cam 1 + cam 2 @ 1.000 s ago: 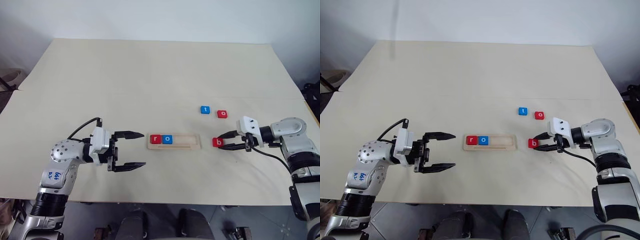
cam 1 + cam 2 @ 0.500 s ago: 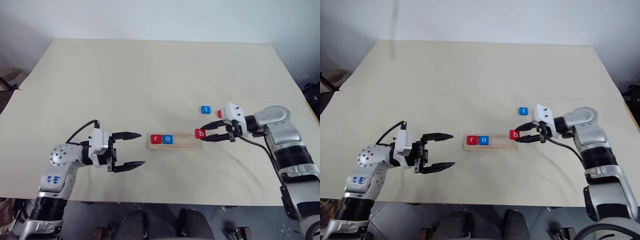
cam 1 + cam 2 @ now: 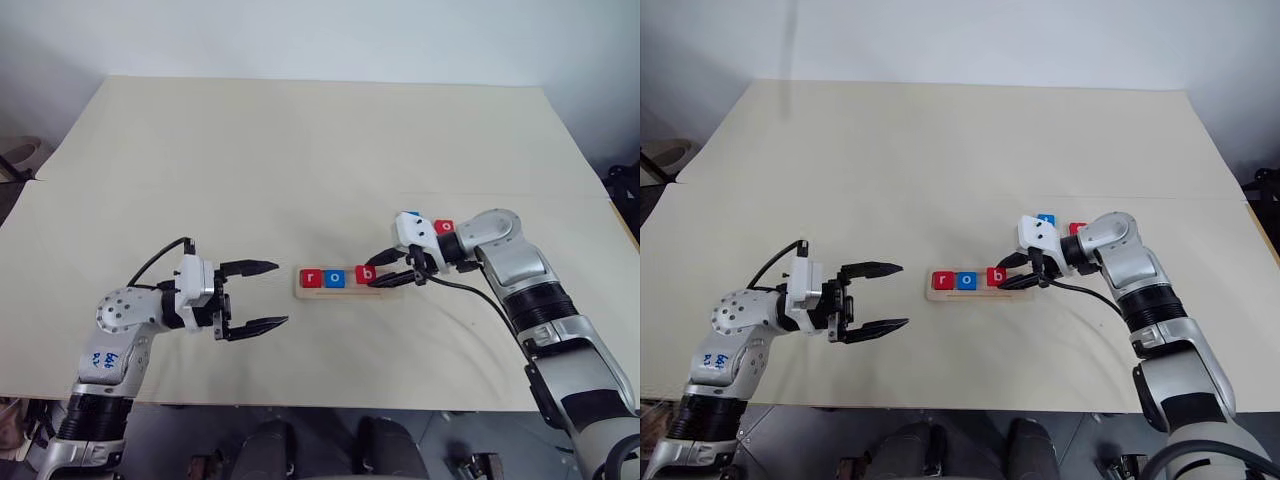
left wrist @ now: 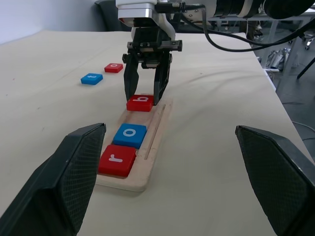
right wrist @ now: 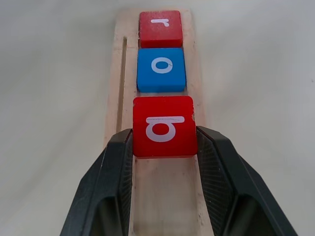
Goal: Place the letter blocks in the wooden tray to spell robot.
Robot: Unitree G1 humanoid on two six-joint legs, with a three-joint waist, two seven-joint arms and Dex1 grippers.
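The right end effector point(image 5: 164, 147) grips the red b block point(image 5: 164, 126) by its two side edges, jaws parted just to the block's width, and holds it over the wooden tray point(image 3: 385, 292), just beside the blue o block point(image 3: 336, 278). To seat it well, the robot should probably lower the block flat, keep its edges square to the tray's rim, nudge it close against the o, and only then part the jaws (enough to clear the rim without dragging the block). The red r block point(image 3: 310, 277) sits at the tray's end toward the desk's left edge. The tray lies near the middle of the desk point(image 3: 300, 150), toward its front edge. The blue t block point(image 4: 92, 78) and the red o block point(image 4: 113, 67) lie loose toward the desk's right edge. The left end effector point(image 3: 257, 295) hovers near the tray's r end, jaws spread wide and holding nothing.
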